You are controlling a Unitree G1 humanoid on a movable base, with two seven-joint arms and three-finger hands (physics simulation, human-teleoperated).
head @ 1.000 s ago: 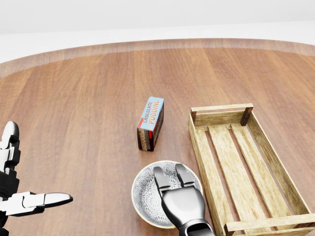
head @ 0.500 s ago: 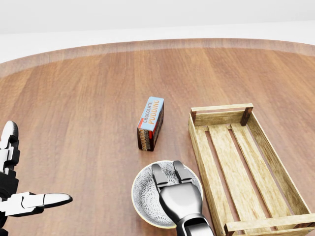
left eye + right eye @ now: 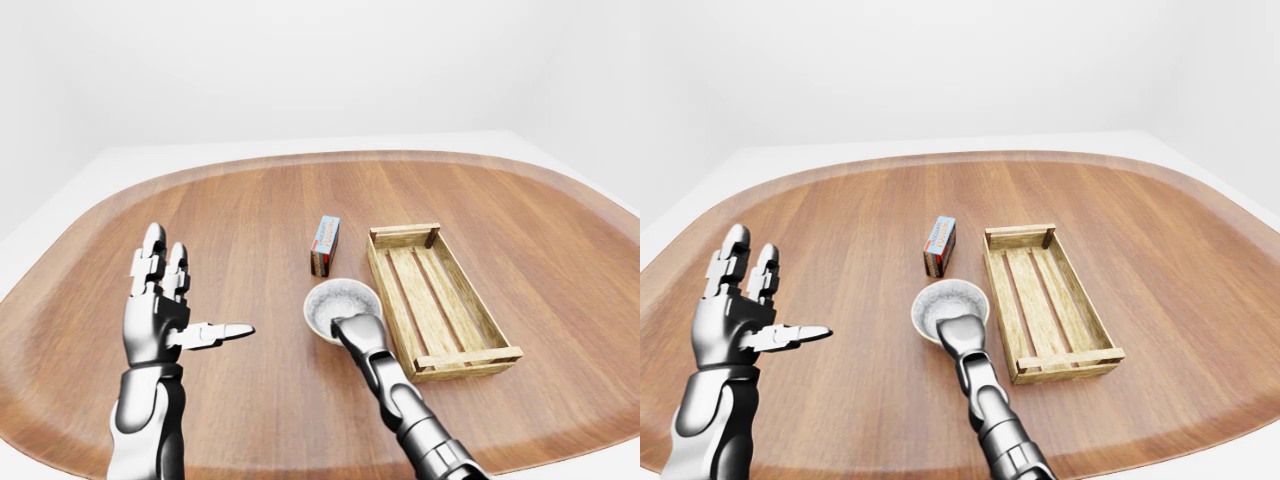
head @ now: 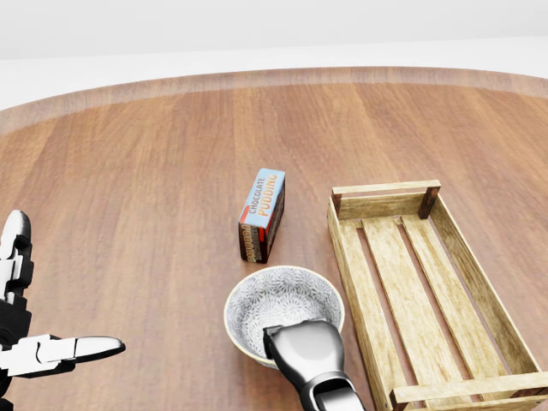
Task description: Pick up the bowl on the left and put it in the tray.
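The bowl (image 4: 282, 310) is tilted, starting to lift off the table (image 4: 128, 171), with the pudding box (image 4: 262, 214) above it in the head view and the tray (image 4: 346, 257) just to its right, a narrow strip of wood showing between the bowl and the tray's left wall. The right hand (image 4: 304, 351) is at the bowl's lower rim, its knuckles overlapping the edge. Its fingers are folded out of sight under the palm, so I cannot tell just how they hold the rim. The left hand (image 3: 160, 310) hangs well apart at the left, released, its fingers (image 3: 152, 255) pointing up and one digit pointing toward the bowl. The right hand is plainly the nearer one (and the only one placed to act). What the coming move turns on is that the tray lies to the right of the bowl, its long axis running bottom to top in the head view. A short sideways carry over that left wall would probably be enough, provided the grip on the rim is sound.
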